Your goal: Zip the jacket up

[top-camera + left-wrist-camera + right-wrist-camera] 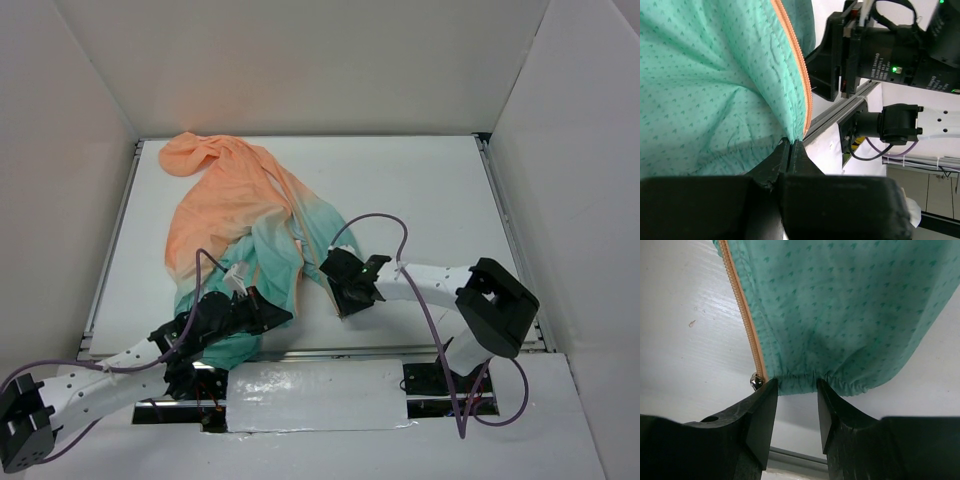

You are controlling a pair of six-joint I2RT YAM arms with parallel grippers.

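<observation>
Setup step: left claw [791, 147] clamped on jacket [715, 80] hem beside the zipper [802, 75]. Right claw [796, 405] apart at the hem (slider [756, 382] just beside). Next I must pinch there.

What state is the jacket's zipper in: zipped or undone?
Undone: one zipper edge and slider lie alone on the table by the right gripper; the left gripper pinches the other edge.
</observation>
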